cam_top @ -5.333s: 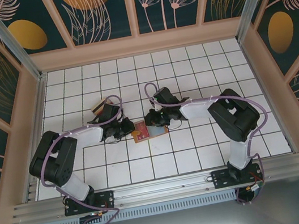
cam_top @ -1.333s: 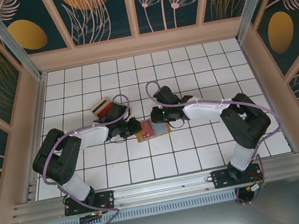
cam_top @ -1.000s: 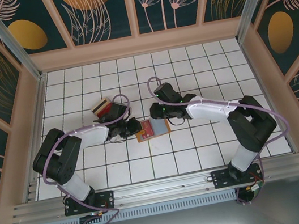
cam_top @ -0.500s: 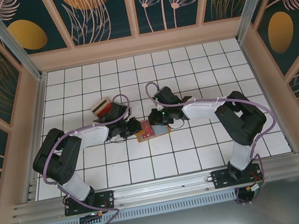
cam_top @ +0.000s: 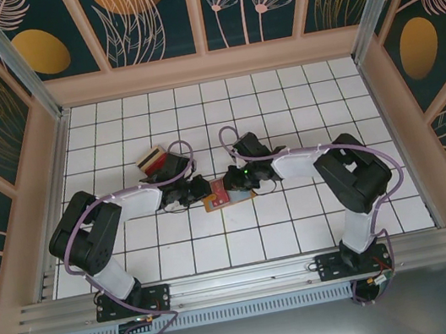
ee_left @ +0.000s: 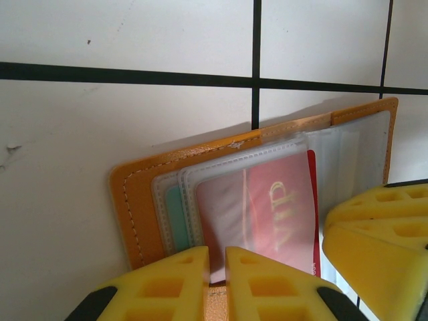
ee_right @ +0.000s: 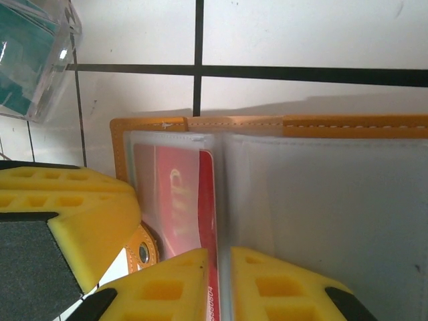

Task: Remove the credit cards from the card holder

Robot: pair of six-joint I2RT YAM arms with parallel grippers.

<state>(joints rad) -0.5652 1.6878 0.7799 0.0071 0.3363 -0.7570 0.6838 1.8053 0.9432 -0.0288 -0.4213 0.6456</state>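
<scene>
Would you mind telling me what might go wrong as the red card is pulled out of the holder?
The right gripper pinches the red card right beside a clear pocket leaf; it may catch that too and drag the card holder. The left gripper clamps only the holder's edge, so it may slip.

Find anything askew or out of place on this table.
The open card holder lies skewed to the tile lines, and the red card sticks out past its clear pocket's edge.
</scene>
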